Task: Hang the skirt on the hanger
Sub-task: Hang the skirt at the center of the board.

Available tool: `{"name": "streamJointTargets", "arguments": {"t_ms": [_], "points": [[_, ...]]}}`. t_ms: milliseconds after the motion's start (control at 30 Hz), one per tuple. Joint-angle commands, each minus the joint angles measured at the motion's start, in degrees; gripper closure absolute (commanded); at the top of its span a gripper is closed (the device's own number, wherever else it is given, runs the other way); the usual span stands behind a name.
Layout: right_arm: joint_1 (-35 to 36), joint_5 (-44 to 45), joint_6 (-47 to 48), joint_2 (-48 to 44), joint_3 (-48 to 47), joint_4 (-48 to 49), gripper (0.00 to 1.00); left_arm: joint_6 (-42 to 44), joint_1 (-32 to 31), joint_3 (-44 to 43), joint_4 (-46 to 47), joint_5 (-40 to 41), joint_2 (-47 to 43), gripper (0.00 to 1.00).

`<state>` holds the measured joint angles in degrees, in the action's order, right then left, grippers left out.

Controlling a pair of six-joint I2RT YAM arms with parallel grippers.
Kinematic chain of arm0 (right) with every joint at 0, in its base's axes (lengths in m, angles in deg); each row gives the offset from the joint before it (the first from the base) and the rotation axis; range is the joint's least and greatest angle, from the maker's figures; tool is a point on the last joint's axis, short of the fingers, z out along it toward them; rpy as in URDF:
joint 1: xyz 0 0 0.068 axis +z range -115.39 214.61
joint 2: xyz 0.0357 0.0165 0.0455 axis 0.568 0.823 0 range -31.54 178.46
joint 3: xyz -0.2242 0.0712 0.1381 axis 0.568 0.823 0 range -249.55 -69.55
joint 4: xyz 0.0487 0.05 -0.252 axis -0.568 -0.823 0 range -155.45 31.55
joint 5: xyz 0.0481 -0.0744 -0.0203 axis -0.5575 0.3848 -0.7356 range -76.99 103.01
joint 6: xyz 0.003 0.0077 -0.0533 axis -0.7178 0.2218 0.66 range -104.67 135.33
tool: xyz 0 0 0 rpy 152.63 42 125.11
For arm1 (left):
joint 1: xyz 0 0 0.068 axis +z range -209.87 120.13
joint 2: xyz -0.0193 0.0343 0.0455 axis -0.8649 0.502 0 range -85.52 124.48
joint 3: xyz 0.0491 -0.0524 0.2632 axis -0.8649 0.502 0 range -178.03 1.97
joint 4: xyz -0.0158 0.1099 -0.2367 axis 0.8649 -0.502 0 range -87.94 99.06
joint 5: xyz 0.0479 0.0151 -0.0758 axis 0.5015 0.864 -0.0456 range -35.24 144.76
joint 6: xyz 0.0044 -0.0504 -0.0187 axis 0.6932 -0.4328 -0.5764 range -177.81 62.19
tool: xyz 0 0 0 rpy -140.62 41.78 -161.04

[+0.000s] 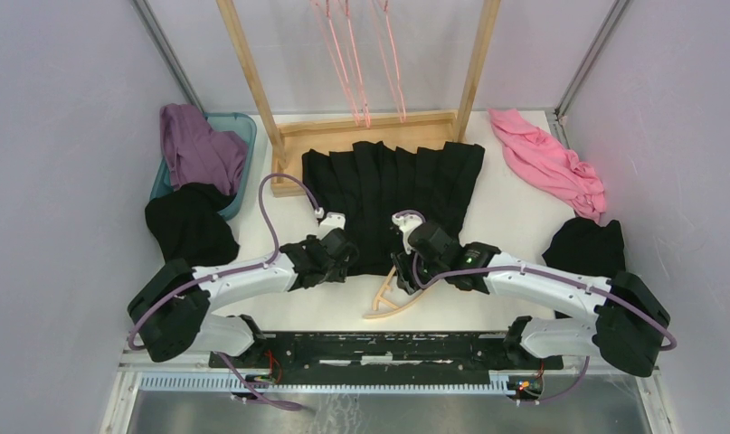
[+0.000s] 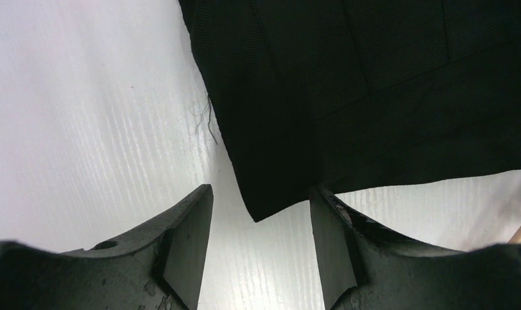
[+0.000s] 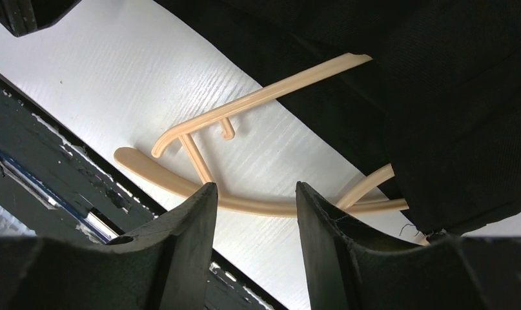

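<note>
the white table carried the pleated black skirt spread flat at its middle, the beige hanger in front with one arm tucked under the skirt's near edge; a wooden rack base stood behind, a pink garment and a black garment lay right, a teal bin left

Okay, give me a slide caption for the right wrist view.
Open right tool poised above the beige hanger on the white table, one end hidden under the black skirt.
</note>
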<state>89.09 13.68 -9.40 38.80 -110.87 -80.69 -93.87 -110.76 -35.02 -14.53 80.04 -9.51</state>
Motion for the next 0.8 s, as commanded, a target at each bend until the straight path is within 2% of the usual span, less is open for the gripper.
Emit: {"name": "streamJointTargets", "arguments": {"t_ms": [0, 167, 367, 567, 767], "points": [[-0.13, 1.4, -0.69, -1.87, 0.65, 0.05, 0.46, 1.06, -0.61, -0.17, 4.43, 3.43, 0.8, 0.37], [-0.12, 1.27, -0.85, -1.96, 1.06, 0.18, 0.46, 2.17, -0.59, -0.93, 5.48, 5.28, 2.32, 0.45], [-0.09, 1.66, -0.96, -2.75, 1.58, 0.0, 0.46, 2.53, -0.62, -1.49, 5.15, 6.63, 2.19, 0.61], [-0.11, 1.58, -1.32, -2.32, 1.87, 0.27, 0.46, 2.74, -1.2, -2.84, 5.01, 6.19, 1.55, 0.7], [-0.11, -1.41, -0.91, -2.23, 2.22, -0.21, 0.46, 2.83, -1.36, -3.91, 5.93, 5.33, 3.62, 0.95]]}}
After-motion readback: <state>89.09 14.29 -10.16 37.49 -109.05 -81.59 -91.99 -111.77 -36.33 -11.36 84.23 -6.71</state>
